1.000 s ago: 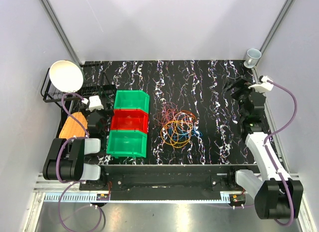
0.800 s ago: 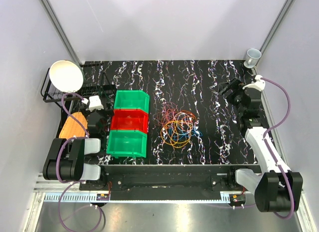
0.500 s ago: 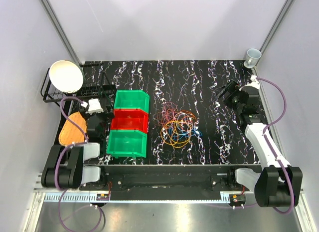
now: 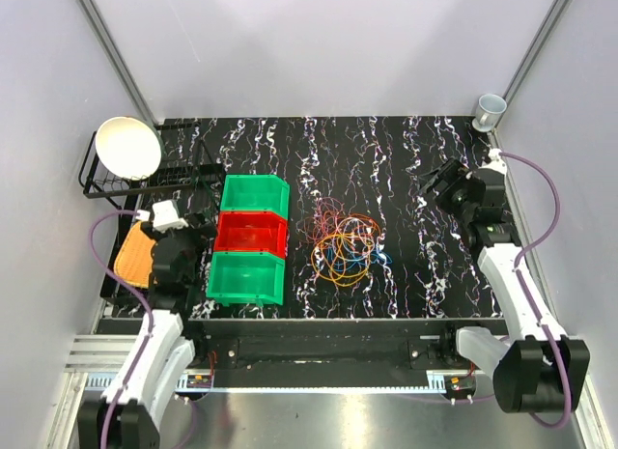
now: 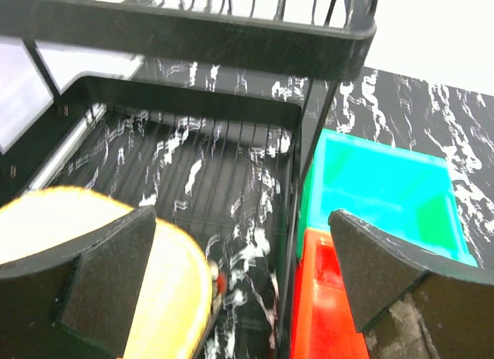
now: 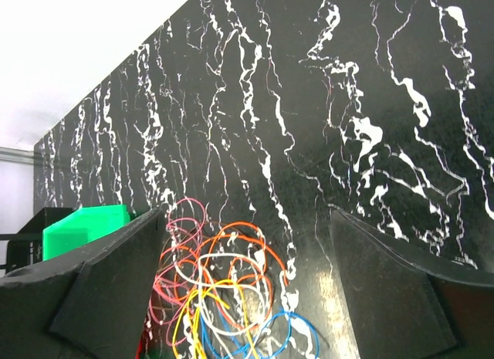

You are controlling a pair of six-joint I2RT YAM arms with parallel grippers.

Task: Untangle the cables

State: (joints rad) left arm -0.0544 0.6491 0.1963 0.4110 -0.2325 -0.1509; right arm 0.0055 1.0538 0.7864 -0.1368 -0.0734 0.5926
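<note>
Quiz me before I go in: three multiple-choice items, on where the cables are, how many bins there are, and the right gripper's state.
1. The cables lie: A. on the table beside the bins; B. inside a bin; C. off the table's edge.
2. Bins: A. one; B. two; C. three.
3. The right gripper is: A. shut on a cable; B. open, empty; C. shut on a bin.
Answers: 1 A, the tangle sits on bare tabletop; 2 C, green, red, green in a column; 3 B, jaws apart, clear of the cables.
</note>
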